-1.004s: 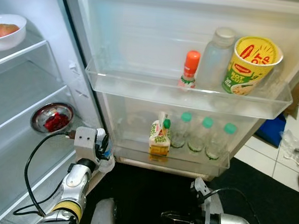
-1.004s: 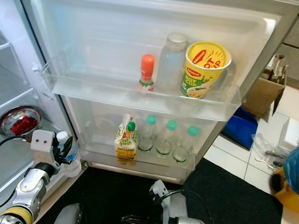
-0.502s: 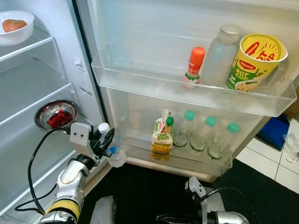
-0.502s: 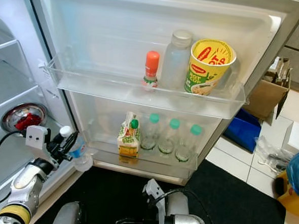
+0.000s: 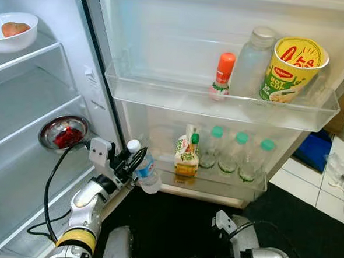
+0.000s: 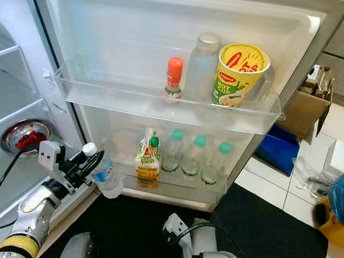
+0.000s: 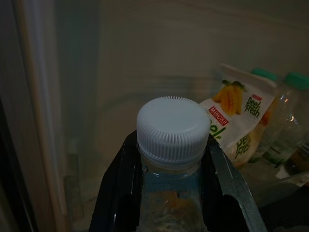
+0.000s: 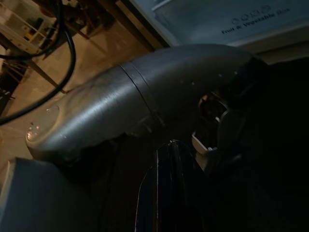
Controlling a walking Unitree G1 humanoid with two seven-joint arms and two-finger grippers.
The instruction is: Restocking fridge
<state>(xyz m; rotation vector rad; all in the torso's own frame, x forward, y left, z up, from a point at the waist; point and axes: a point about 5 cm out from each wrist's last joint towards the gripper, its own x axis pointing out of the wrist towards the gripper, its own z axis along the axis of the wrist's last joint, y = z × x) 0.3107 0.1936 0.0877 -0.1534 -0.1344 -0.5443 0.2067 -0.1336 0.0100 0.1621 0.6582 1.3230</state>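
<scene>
At the left end of the lower door shelf (image 5: 215,187) of the open fridge, the left gripper (image 5: 132,160) holds a small water bottle (image 5: 147,174) with a white cap, its two black fingers closed around the neck just under the cap; the bottle tilts, its base toward the shelf's front rim and just outside it. The left wrist view adds what the head views miss: the ribbed white cap (image 7: 172,128) sits squarely between the fingers (image 7: 118,193), and beyond it stands a mango juice carton (image 7: 236,121) with green-capped bottles at its side. From the head views, that lower shelf holds the juice carton and three clear bottles (image 5: 236,153) with green caps in a row. The upper door shelf (image 5: 220,103) carries a small bottle with an orange cap (image 5: 222,75), a tall frosted bottle (image 5: 251,61) and a yellow instant noodle cup (image 5: 289,69), side by side toward its right end. Inside the fridge body, a white bowl (image 5: 11,34) with a reddish fruit rests on an upper shelf, and a steel bowl (image 5: 62,133) of red food on a lower one. The right gripper (image 8: 166,193) hangs low by the robot's body in the dark right wrist view, where its fingers appear pressed together with nothing between them.
</scene>
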